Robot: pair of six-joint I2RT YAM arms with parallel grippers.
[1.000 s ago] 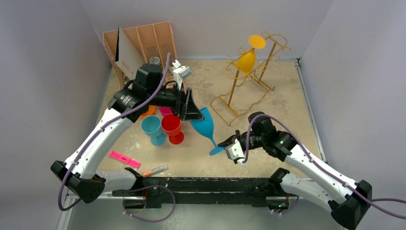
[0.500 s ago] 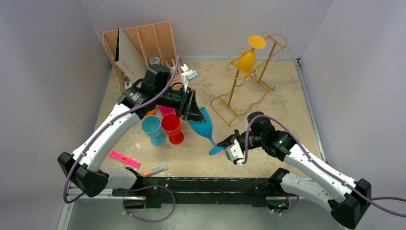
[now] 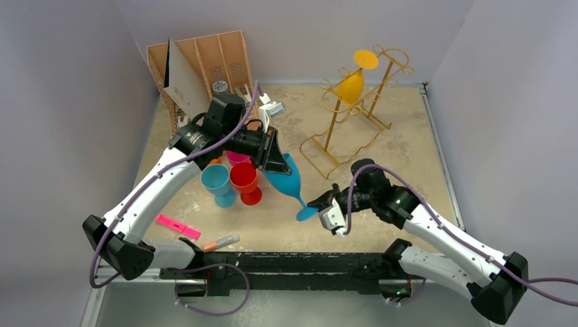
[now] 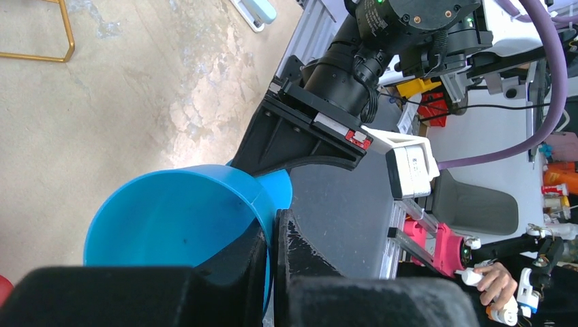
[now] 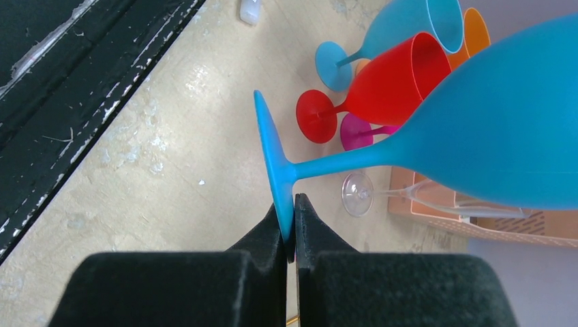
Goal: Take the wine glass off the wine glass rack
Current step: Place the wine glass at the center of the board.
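Task thing: a teal-blue plastic wine glass (image 3: 283, 180) appears to be held clear of the tabletop, tilted, with its bowl towards the left arm and its foot towards the right arm. It is well apart from the thin gold wire wine glass rack (image 3: 332, 129).
Rack: it is set at the far right of the tabletop, and a yellow wine glass (image 3: 350, 86) is hung upside down from its looped arms.
Left fingers (image 4: 303, 259): closed on the bowl's rim, one inside the bowl and one outside.
Right fingers (image 5: 262, 245): closed on the edge of the round foot.
Risk, grip: both holds are thin-edge pinches on smooth plastic, so a slip is judged likely if the arms are moved out of step or pulled apart.
Risk, release: if one hold is let go, the glass would be left hanging from a single edge and could swing or drop.
Risk, neighbours: the bowl is just beside a red goblet (image 3: 243, 176) and a light blue goblet (image 3: 215, 178), which could be toppled by a low sweep.
Risk, rack: if the yellow glass is also to be lifted off, the light frame could be dragged along by a careless pull.
Surface: a beige, mottled, worn tabletop (image 3: 402, 157), with a pink marker (image 3: 177, 226) near the front.
Room: plain grey walls (image 3: 68, 102) are seen on three sides, and a tan slotted organiser (image 3: 218, 58) is stood at the far left corner.
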